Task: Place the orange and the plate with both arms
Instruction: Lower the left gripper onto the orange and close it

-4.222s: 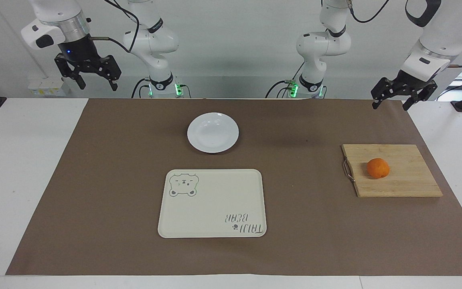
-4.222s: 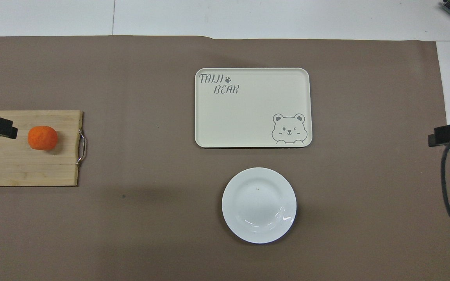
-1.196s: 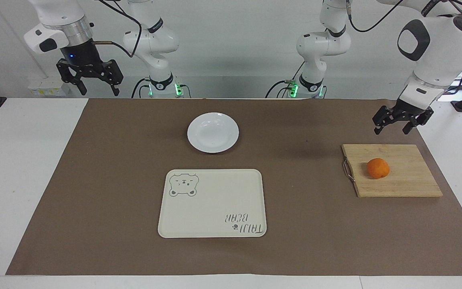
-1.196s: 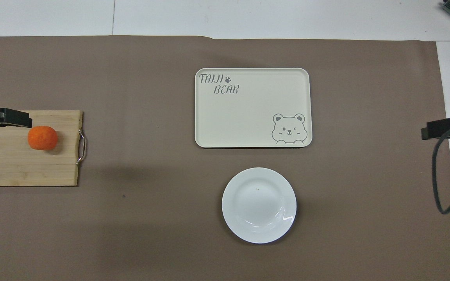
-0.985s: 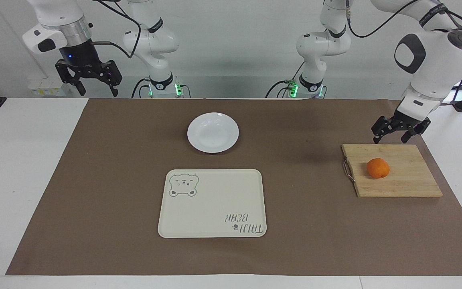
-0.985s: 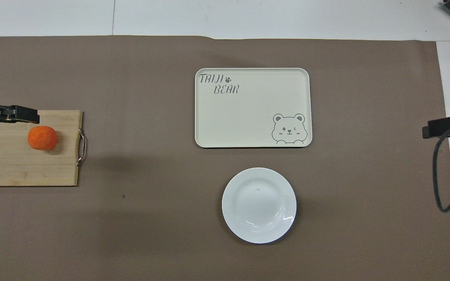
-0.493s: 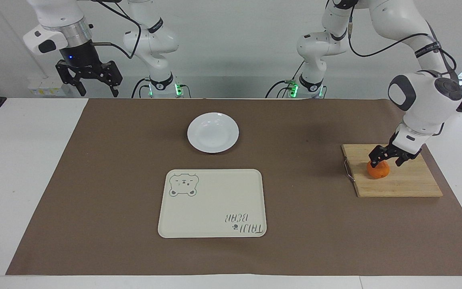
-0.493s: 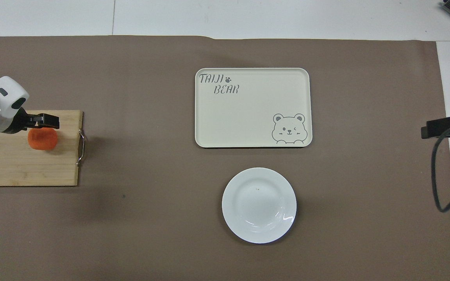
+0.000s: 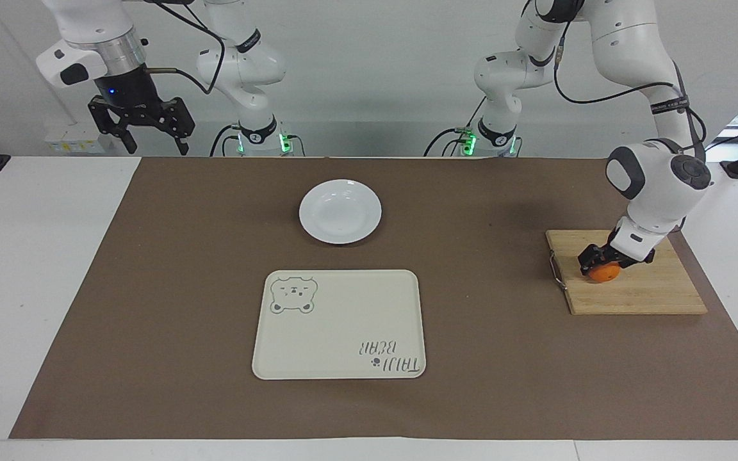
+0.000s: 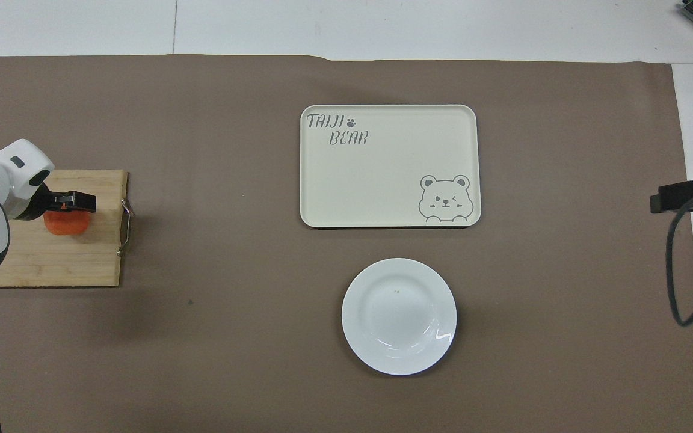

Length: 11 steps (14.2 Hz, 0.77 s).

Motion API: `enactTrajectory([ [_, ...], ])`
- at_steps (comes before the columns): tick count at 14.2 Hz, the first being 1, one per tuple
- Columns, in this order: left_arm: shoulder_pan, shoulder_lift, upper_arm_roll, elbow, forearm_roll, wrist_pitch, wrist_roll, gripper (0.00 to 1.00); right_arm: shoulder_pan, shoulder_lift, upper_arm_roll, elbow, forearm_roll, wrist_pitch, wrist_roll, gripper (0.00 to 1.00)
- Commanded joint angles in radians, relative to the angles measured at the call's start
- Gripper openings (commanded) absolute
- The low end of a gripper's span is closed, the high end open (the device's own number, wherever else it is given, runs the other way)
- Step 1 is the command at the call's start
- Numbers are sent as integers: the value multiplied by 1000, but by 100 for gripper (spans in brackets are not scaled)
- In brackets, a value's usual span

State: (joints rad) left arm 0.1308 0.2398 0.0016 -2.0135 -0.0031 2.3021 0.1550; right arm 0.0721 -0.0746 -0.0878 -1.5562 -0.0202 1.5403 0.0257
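While the right gripper [image 9: 148,136] waits spread open above the table's corner, left gripper [image 9: 601,261] straddles the orange [image 9: 603,273] on the cutting board [image 9: 644,294], fingers spread, not clamped. Plate [image 9: 340,211] sits nearer the robots than the bear tray [image 9: 339,324].

A robotics lab: two bolted white arms [image 9: 654,96], cabled bases, brown paper mat [image 9: 503,358], bare white walls.

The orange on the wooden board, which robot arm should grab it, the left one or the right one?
The left. The left gripper is already down around the orange on the cutting board, fingers open. The right gripper waits up in the air at the right arm's end of the table.
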Motion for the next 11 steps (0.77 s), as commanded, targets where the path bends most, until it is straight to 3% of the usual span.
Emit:
enactTrajectory([
  [1,7,-11,-9,-42,-2,17,12,100,-12,-10,5,-19,8,18,-20,100],
  [11,49,-20,-6,-56,2,-15,89,100,-12,-10,5,-19,8,21,-18,100],
])
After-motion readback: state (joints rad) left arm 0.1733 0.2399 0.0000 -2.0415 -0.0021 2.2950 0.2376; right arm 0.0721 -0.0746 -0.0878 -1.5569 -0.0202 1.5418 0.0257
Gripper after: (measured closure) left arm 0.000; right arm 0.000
